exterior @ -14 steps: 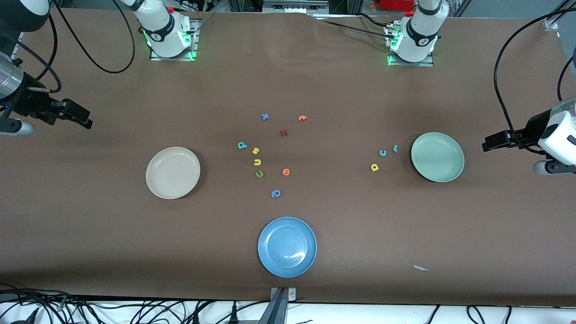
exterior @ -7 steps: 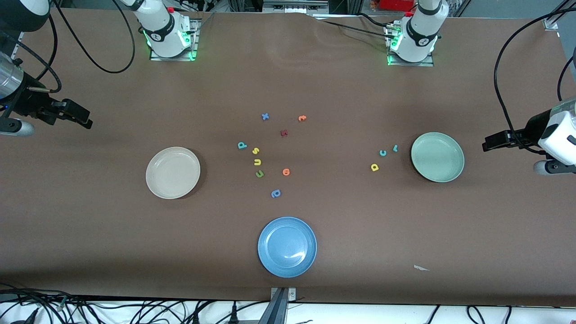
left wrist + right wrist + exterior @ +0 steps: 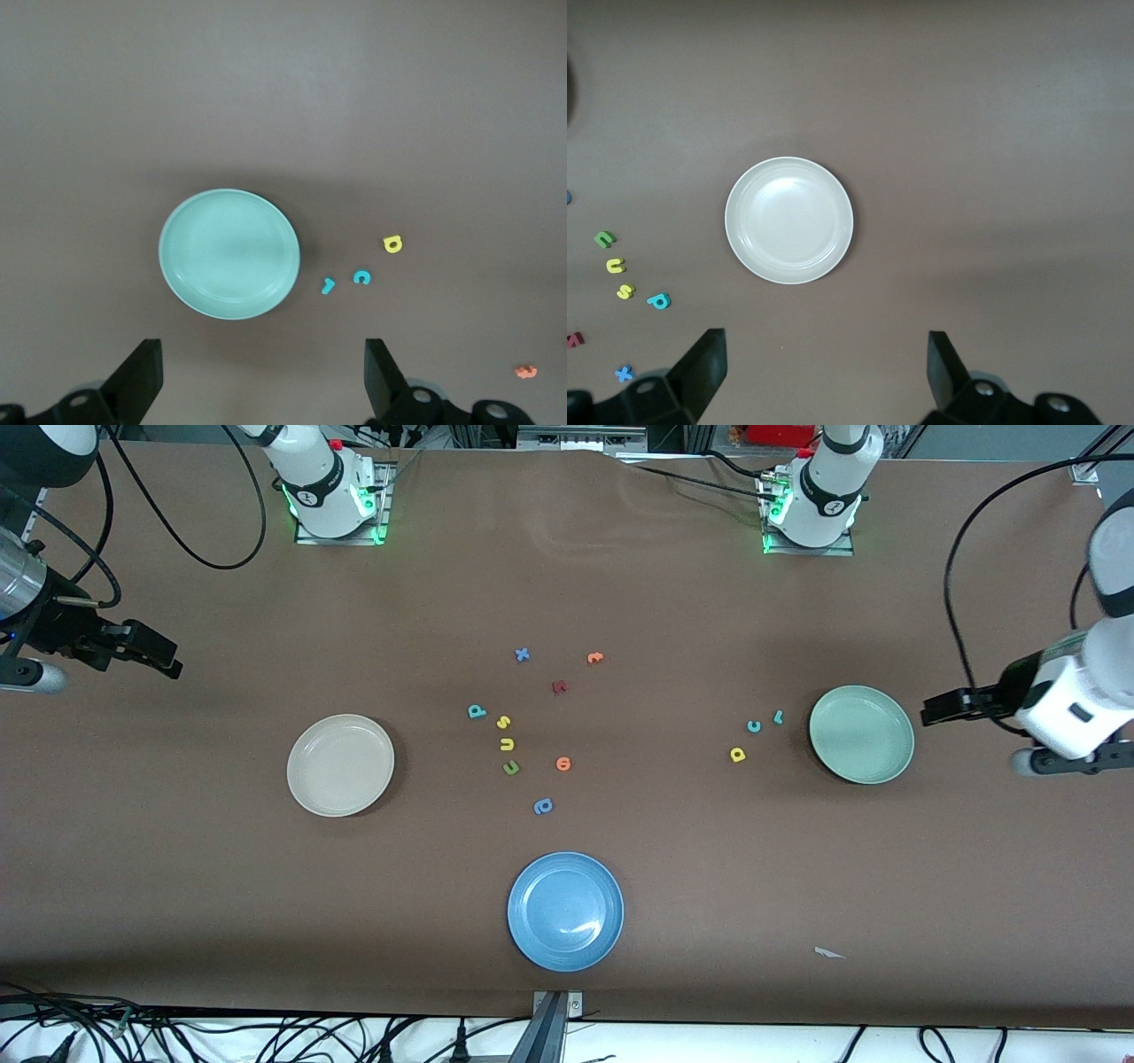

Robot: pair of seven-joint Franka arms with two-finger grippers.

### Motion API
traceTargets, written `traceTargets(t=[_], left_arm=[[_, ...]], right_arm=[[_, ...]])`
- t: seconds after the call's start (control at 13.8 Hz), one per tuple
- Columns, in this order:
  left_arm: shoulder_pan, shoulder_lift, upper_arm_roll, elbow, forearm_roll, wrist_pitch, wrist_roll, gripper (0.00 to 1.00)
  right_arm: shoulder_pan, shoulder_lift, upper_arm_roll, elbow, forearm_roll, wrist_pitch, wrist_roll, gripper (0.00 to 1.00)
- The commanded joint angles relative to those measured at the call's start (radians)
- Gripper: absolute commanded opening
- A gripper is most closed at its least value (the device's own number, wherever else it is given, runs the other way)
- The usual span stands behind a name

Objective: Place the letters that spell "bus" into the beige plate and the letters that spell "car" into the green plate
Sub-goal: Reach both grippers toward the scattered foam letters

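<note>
Left gripper (image 3: 930, 710): you have its jaws spread wide and holding nothing; it hangs in the air just off the green plate's rim, toward the left arm's end of the table.
Right gripper (image 3: 168, 660): it is parted wide and carries nothing, well apart from the green plate, out over the right arm's end of the table; this arm waits.
Green plate (image 3: 861, 734): bare inside, so you have no "car" letter delivered yet.
"Car" letters: the teal "r" (image 3: 779, 716), teal "c" (image 3: 754, 726) and yellow "a" (image 3: 738, 755) lie on the table near the green plate, the "r" closest to it.
Beige plate (image 3: 341, 764): also bare, well apart from the green plate.
"Bus" letters: teal "b" (image 3: 477, 711), yellow "s" (image 3: 503, 722) and yellow "u" (image 3: 507, 744) lie between the two plates, nearer the beige one.
Progress: by my reading nothing is done; all six letters are left for you.
</note>
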Motion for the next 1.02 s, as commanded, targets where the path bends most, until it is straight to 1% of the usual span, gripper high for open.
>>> traceTargets(t=[0.0, 0.15, 0.22, 0.36, 0.44, 0.51, 0.65, 0.73, 0.8, 0.87, 0.94], left_arm=[[-0.061, 0.051, 0.003, 0.004, 0.019, 0.005, -0.150, 1.00], [-0.104, 0.106, 0.003, 0.004, 0.008, 0.011, -0.262, 1.00], [-0.115, 0.133, 0.001, 0.002, 0.004, 0.037, -0.336, 1.00], [-0.138, 0.189, -0.004, -0.007, 0.001, 0.085, -0.486, 1.00], [-0.140, 0.211, -0.020, -0.022, -0.013, 0.112, -0.541, 1.00], [-0.138, 0.225, -0.027, -0.048, -0.031, 0.146, -0.569, 1.00], [-0.138, 0.229, -0.027, -0.129, -0.090, 0.239, -0.591, 1.00], [-0.140, 0.229, -0.028, -0.166, -0.108, 0.302, -0.615, 1.00], [-0.144, 0.234, -0.031, -0.203, -0.119, 0.367, -0.644, 1.00], [-0.154, 0.245, -0.039, -0.232, -0.121, 0.427, -0.667, 1.00], [-0.158, 0.260, -0.039, -0.248, -0.121, 0.470, -0.690, 1.00]], right_arm=[[0.003, -0.007, 0.006, -0.007, -0.004, 0.002, 0.004, 1.00], [0.027, -0.005, 0.006, -0.007, -0.005, -0.024, 0.007, 1.00], [0.044, 0.002, 0.006, -0.010, -0.005, -0.026, 0.007, 1.00], [0.088, 0.054, 0.006, -0.019, -0.005, -0.040, 0.014, 1.00], [0.119, 0.083, 0.006, -0.019, -0.005, -0.038, 0.027, 1.00], [0.165, 0.114, 0.006, -0.019, -0.002, -0.017, 0.082, 1.00], [0.234, 0.165, 0.006, -0.033, -0.002, 0.056, 0.238, 1.00], [0.278, 0.186, 0.006, -0.050, -0.002, 0.116, 0.315, 1.00], [0.304, 0.209, 0.006, -0.076, -0.002, 0.190, 0.440, 1.00], [0.332, 0.238, 0.006, -0.096, -0.004, 0.259, 0.563, 1.00], [0.352, 0.263, 0.006, -0.116, -0.004, 0.311, 0.643, 1.00]])
